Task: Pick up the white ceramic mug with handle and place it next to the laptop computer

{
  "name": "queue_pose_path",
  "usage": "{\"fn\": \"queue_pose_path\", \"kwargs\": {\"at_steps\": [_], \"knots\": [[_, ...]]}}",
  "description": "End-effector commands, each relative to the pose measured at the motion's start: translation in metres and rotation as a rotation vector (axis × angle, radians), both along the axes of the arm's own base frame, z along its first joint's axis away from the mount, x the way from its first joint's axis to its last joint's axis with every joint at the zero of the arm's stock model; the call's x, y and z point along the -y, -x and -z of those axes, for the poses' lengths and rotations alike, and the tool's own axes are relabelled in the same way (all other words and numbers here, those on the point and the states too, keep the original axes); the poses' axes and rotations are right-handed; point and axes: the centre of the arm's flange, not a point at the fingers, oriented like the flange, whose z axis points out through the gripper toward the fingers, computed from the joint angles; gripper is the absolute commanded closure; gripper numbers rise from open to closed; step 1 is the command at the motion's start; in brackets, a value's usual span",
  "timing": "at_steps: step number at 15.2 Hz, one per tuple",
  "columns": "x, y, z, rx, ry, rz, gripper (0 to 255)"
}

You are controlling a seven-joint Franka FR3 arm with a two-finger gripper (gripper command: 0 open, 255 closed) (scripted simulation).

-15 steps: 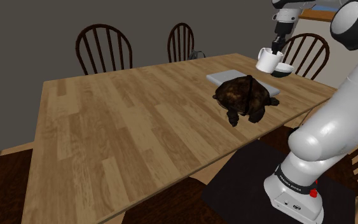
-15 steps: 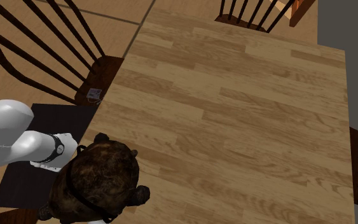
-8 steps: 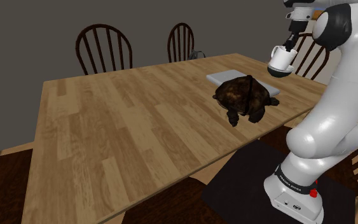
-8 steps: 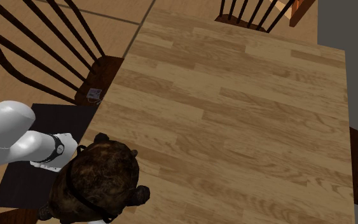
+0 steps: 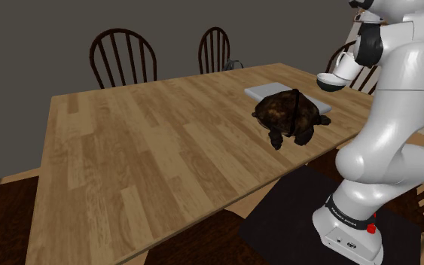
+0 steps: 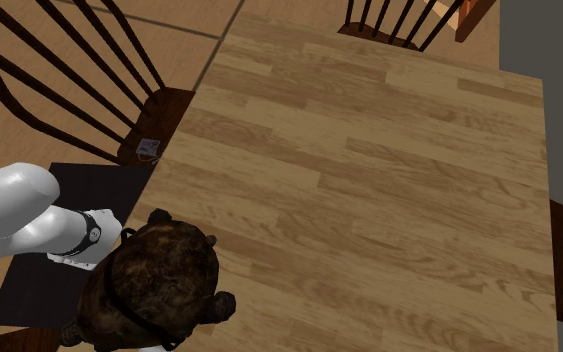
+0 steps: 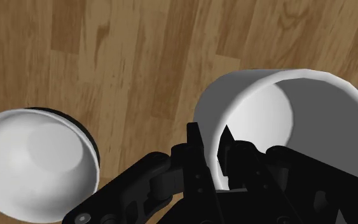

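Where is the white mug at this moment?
At the shoulder view's upper right, the white mug hangs from the gripper, which clasps its rim, in the air close to a white bowl.

Smooth matt white mug [image 7: 260, 114]; wood-grain plank table [image 5: 142, 150]; mottled, rough-looking dark brown lump [image 5: 289, 113]; smooth white arm [image 5: 398, 98].

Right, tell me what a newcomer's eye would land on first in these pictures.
First, the dark, mottled turtle-like figure sitting on the wooden table, near the edge by the stand. Next, the white mug, its wall clasped by the black gripper, held at the shoulder view's upper right with a white bowl close beside it.
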Motion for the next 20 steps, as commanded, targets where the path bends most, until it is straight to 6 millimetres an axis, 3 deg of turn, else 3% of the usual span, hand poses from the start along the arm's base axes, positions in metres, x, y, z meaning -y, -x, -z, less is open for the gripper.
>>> {"fn": "queue_pose_path", "kwargs": {"at_steps": [1, 20], "knots": [[0.006, 0.003, 0.008, 0.001, 0.001, -0.002, 255], [0.006, 0.003, 0.108, 0.001, 0.001, -0.002, 255]]}}
